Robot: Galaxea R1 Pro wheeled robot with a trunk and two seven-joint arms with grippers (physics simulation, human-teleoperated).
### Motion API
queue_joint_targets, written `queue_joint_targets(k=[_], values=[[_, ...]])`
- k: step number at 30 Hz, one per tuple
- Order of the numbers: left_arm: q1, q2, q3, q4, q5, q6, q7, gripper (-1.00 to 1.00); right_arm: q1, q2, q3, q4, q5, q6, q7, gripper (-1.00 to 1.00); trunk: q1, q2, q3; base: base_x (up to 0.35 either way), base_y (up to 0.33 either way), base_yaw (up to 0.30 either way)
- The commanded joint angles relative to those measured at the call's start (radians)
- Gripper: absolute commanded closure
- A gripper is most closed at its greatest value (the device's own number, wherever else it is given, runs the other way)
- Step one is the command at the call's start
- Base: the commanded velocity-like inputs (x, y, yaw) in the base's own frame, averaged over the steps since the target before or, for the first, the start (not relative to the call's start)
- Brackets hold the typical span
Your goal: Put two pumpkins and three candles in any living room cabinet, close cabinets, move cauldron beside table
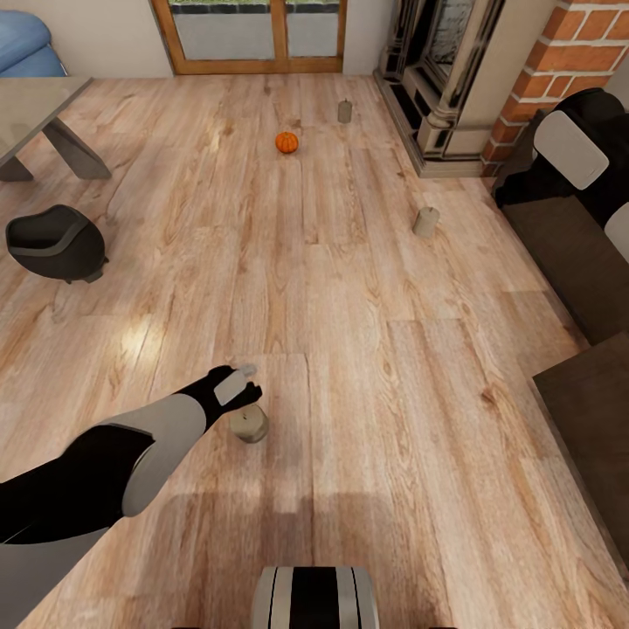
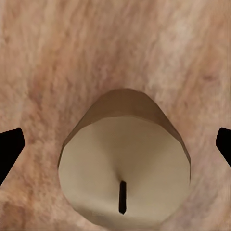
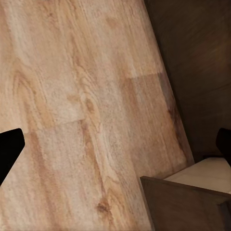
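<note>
Head view: my left gripper (image 1: pixel 247 393) hangs low over the plank floor (image 1: pixel 349 349), directly above the near candle (image 1: pixel 250 425), which stands upright. Left wrist view: I see that candle (image 2: pixel 126 178) from above, wick showing, with the dark fingertips (image 2: pixel 8 150) spread wide at either side and not touching it. A second candle (image 1: pixel 426 221) stands further off near the fireplace (image 1: pixel 437 79), a third (image 1: pixel 345 111) beyond it, and a pumpkin (image 1: pixel 286 141) sits on bare floor to the left of them. The cauldron (image 1: pixel 57 243) rests by the table (image 1: pixel 35 109), left. Right wrist view: my right gripper's tips (image 3: pixel 9 149) are apart over floor beside the cabinet (image 3: pixel 192 72), whose pale drawer interior (image 3: pixel 207 175) stands open.
</note>
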Motion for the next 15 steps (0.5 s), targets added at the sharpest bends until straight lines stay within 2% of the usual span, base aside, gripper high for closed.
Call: queue_joint_targets(k=[1,15], values=[[0.003,0.0,-0.009,-0.002,0.009,0.005,0.005,-1.0,-0.001,-0.002,0.007,-0.002,-0.011,0.002,-0.008,-1.0,0.0,0.0,-0.001,0.0,0.0,0.0],[0.026,-0.001,-0.009,-0.002,0.009,0.005,0.005,-1.0,-0.002,0.0,0.008,-0.002,-0.011,0.003,-0.008,-1.0,0.0,0.0,-0.001,0.0,0.0,0.0]])
